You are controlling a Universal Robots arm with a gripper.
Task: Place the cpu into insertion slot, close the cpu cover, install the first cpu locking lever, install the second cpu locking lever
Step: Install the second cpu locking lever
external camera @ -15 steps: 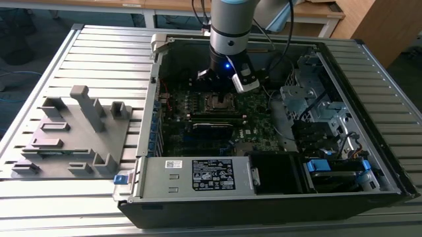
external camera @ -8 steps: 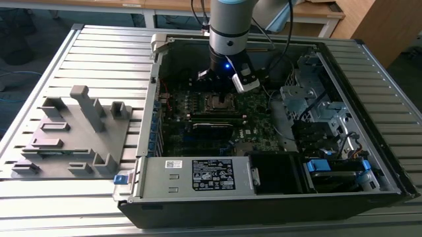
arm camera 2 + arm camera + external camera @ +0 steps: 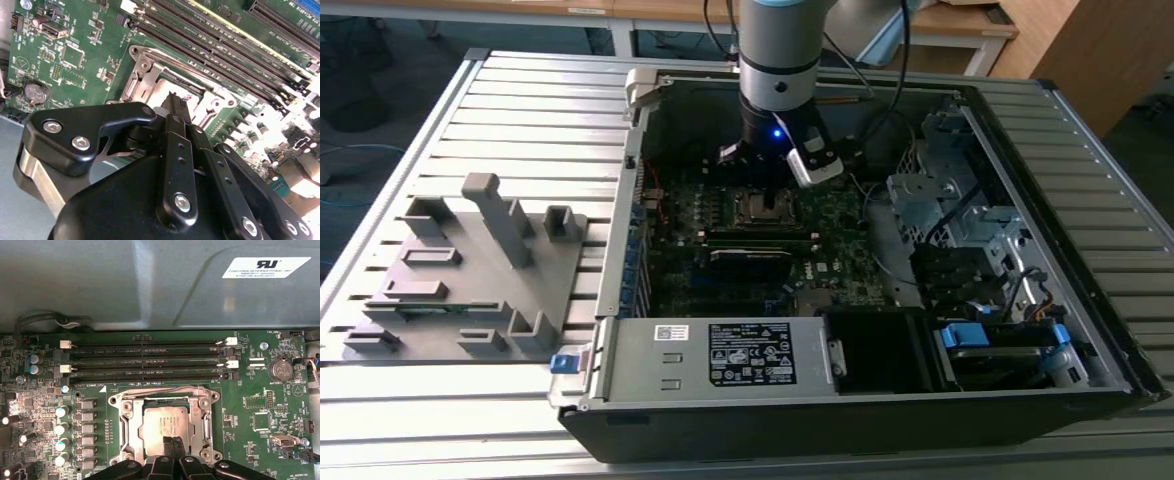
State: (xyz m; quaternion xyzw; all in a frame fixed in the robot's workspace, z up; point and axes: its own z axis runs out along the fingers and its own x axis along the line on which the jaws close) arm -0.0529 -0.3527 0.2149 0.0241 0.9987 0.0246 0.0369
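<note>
The cpu (image 3: 167, 426) is seated in the insertion slot (image 3: 131, 427), the cpu cover (image 3: 165, 396) closed over it; the hand (image 3: 173, 444), fingers together, is right over the cpu's top.

Just beyond the matt black metal fingers (image 3: 172, 446), the cpu (image 3: 165, 426) shows a dull brushed silver top, framed by the cpu cover (image 3: 131, 432) of brighter, faintly glossy bare metal. Farther out the motherboard (image 3: 250, 390) looks smooth dark green.

Silver-grey cpu (image 3: 166, 426), green motherboard (image 3: 250, 390)
</note>
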